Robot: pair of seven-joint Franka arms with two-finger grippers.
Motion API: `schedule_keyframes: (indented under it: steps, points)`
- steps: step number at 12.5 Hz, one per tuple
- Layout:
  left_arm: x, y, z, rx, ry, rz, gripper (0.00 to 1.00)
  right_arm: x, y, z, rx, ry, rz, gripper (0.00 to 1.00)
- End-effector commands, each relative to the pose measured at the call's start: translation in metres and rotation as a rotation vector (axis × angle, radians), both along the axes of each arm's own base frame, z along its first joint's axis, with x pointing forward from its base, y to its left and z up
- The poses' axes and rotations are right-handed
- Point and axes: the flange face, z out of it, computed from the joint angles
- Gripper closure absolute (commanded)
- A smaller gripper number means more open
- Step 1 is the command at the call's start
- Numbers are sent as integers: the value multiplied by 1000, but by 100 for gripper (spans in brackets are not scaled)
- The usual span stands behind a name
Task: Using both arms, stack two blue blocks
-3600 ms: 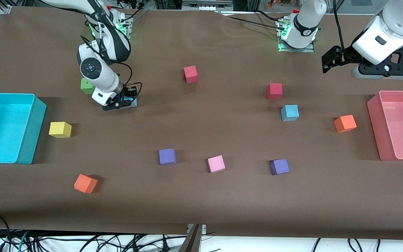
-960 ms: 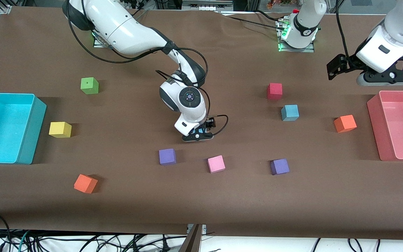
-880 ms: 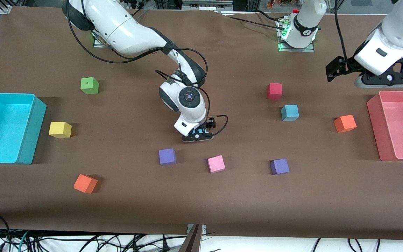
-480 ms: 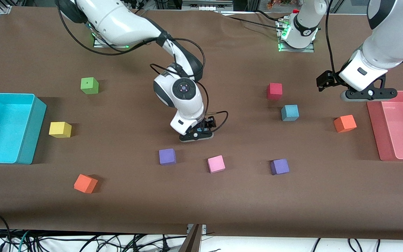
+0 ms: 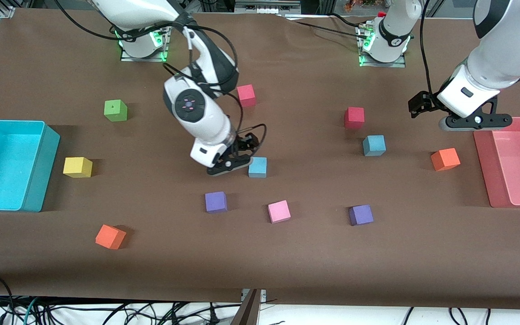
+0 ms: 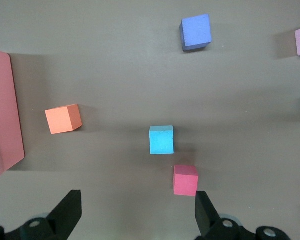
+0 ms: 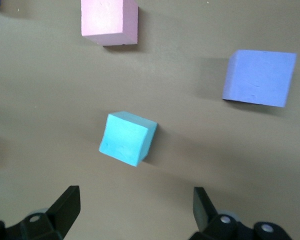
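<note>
right gripper (image 5: 229, 163) open, empty, beside blue block (image 5: 257, 167) | left gripper (image 5: 474, 122) open by pink bin (image 5: 513, 164) | risk: knocking red block (image 5: 354, 117) when grabbing second blue block (image 5: 374, 145)

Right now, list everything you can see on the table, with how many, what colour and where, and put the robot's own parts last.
blue blocks: two, sky blue; one mid-table by the right gripper, one toward the left arm's end.
red blocks: two; one near the bases, one just farther from the camera than the second blue block.
purple blocks: two, nearer the camera.
pink block: one, between the purple ones.
orange blocks: two; nearest the camera, by the pink bin.
yellow block: one, by the cyan bin.
green block: one.
cyan bin: one, right arm's end.
pink bin: one, left arm's end.
right gripper: open, empty.
left gripper: open, empty, by the pink bin's edge.
</note>
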Motion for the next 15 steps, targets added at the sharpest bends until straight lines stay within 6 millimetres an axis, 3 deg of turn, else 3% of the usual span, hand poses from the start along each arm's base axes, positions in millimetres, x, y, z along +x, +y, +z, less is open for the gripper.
schedule_keyframes:
  steps: [1, 4, 7, 10, 11, 12, 15]
  points:
    - [0, 21, -25, -8, 31, -19, 0, -18, -12, -7, 106, 44, 30, 0]
    - [-3, 21, -92, -17, 22, -11, 0, -20, -29, -36, 251, 19, 53, 0]
    - [-11, 15, -179, -106, 10, 37, 0, -24, -48, -71, 362, -77, 81, 0]
    - [-24, 12, -246, -114, -33, 34, 0, -38, -49, -121, 445, -154, 111, 0]
    - [-27, 12, -264, -110, -27, 22, 0, -41, -51, -143, 462, -183, 140, 0]
    - [-31, 12, -281, -111, -17, 23, 0, -45, -50, -153, 480, -231, 167, 0]
    - [-36, 1, -308, -116, 0, 11, 0, -52, -50, -164, 529, -350, 252, 0]
